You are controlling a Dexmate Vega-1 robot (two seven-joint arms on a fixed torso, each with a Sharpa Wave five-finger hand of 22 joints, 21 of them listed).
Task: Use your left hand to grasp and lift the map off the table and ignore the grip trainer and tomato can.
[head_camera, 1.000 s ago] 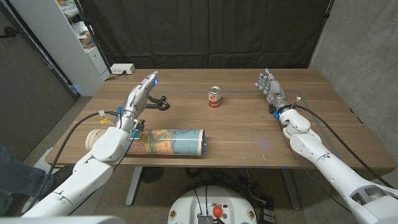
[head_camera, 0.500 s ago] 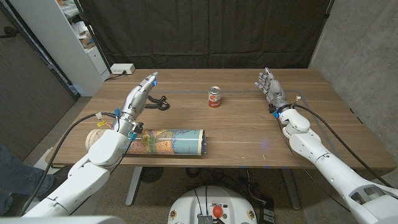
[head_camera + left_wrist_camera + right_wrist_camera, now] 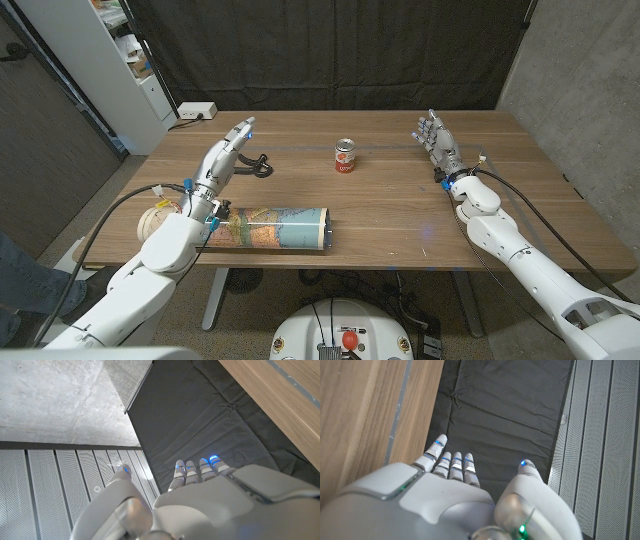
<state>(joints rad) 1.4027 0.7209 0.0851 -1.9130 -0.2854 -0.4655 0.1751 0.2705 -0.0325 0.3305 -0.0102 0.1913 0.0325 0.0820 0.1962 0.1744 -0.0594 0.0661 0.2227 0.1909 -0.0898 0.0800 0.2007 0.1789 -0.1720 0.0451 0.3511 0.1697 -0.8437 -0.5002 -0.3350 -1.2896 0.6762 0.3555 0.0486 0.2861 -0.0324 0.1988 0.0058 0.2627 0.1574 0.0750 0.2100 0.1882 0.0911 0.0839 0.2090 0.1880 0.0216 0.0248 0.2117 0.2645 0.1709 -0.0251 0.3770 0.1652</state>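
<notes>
The rolled map [image 3: 272, 228] lies on its side near the table's front edge, left of centre, its coloured print facing up. My left hand [image 3: 227, 151] is raised above the table behind the map, fingers straight and apart, holding nothing; my left forearm crosses over the roll's left end. In the left wrist view my left hand [image 3: 200, 495] points at the dark curtain. The black grip trainer [image 3: 259, 163] lies just right of that hand. A tomato can [image 3: 345, 157] stands upright at the table's middle. My right hand [image 3: 436, 140] is held up at the far right, fingers spread and empty.
A white power strip [image 3: 196, 111] lies at the table's back left corner. A white shelf unit [image 3: 120, 60] stands beyond the left edge. Bare wood [image 3: 400, 215] spans the table between the map and my right arm.
My left arm has drawn back slightly toward the front left edge; the hand stays raised and spread. The map, can, trainer and right hand have not moved.
</notes>
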